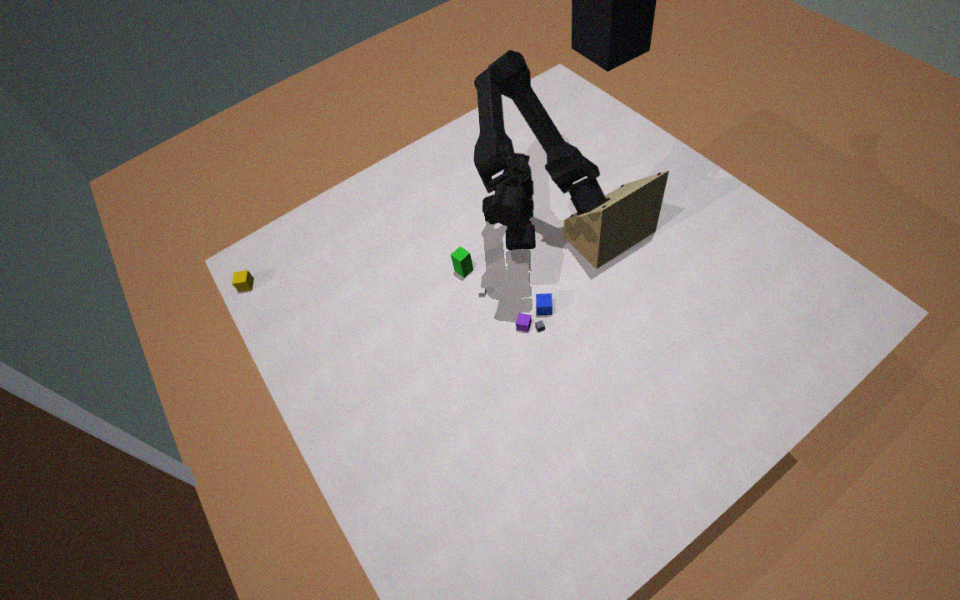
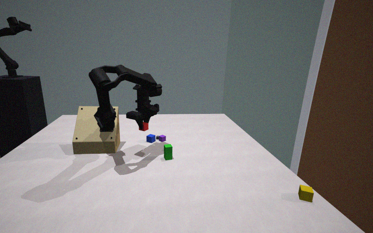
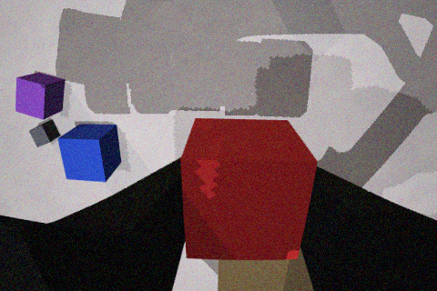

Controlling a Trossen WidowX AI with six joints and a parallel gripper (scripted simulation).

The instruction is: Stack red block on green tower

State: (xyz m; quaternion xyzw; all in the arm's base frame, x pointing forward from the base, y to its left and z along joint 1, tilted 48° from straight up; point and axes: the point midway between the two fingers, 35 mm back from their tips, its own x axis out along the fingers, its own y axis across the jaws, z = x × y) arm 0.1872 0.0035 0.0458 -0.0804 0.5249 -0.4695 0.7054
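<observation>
The red block is held between the two black fingers of my gripper, which is shut on it. In the exterior view the block hangs above the table, higher than the blocks around it. In the top view the arm hides the red block. The green tower stands upright on the white mat, to the left of the gripper in the top view and nearer the camera in the exterior view. The tower is not seen in the wrist view.
A blue block, a purple block and a small dark grey cube lie close together. A yellow block lies near the mat's edge. A tan wedge stands at the arm's base.
</observation>
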